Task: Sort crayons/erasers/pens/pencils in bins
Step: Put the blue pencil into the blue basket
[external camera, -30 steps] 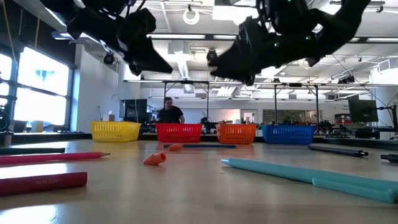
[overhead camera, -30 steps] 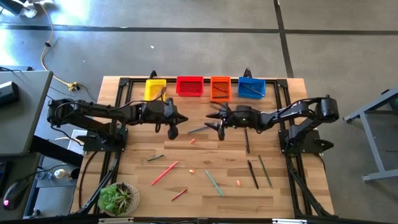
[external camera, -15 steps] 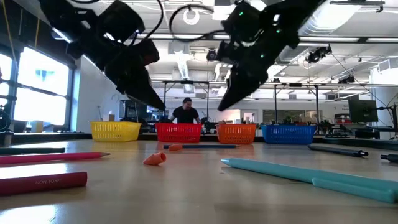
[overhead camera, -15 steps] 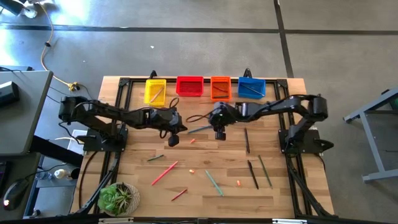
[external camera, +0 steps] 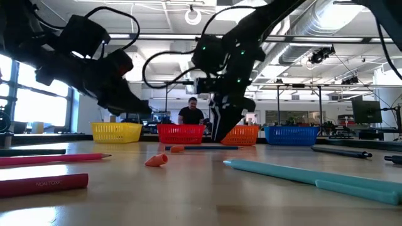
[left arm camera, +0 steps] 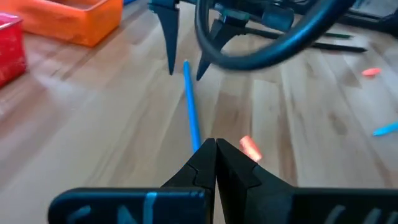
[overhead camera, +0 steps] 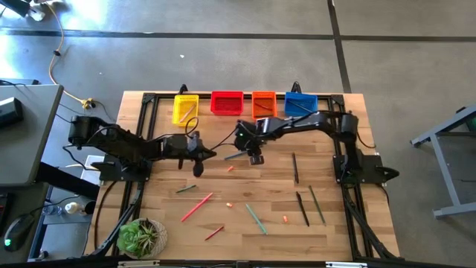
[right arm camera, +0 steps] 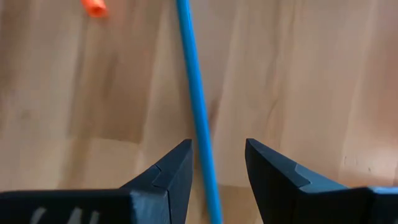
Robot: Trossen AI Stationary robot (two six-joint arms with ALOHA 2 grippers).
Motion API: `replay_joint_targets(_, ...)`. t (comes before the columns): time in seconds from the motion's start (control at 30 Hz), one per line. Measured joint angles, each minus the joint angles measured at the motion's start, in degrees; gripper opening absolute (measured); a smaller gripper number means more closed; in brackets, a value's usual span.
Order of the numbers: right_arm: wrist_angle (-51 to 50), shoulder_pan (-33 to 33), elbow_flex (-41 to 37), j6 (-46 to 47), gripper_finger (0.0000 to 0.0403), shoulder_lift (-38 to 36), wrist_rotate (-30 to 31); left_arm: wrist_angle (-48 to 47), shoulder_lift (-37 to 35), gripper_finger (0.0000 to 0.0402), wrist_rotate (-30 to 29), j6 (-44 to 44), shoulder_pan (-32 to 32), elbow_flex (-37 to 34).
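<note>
A thin blue stick (overhead camera: 236, 155) lies flat on the wooden table in front of the four bins: yellow (overhead camera: 186, 109), red (overhead camera: 227, 103), orange (overhead camera: 263, 105) and blue (overhead camera: 300, 104). My right gripper (right arm camera: 217, 158) points down over the stick's right end. It is open, with one finger on either side of the stick (right arm camera: 198, 118) and not touching it. My left gripper (left arm camera: 216, 147) is shut and empty. It hangs a little above the table off the stick's left end, beside a small orange eraser (left arm camera: 249, 147).
Loose on the near half of the table lie red sticks (overhead camera: 197, 206), a teal stick (overhead camera: 255, 217), dark pens (overhead camera: 303, 208), green sticks (overhead camera: 317, 205) and more erasers (overhead camera: 285, 219). A potted plant (overhead camera: 141, 237) stands at the near left corner. A person (external camera: 191, 114) shows behind the bins.
My right gripper has tipped from nearly level to pointing down, coming low over the blue stick's right end. My left gripper has sunk toward the table and drawn back a little toward the left edge.
</note>
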Motion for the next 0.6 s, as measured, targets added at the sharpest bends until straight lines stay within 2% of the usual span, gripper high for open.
replay_joint_targets(0.47, -1.7, -1.3, 1.1, -1.8, 0.0137, 3.5, 0.5, 0.8, 0.0, 0.0, -2.1, 0.0, 0.0, -1.6)
replay_joint_targets(0.6, -3.0, -2.0, 1.0, -1.1, 0.013, 3.6, 0.0, 0.9, 0.0, 0.0, -4.5, 0.0, 0.0, -1.6)
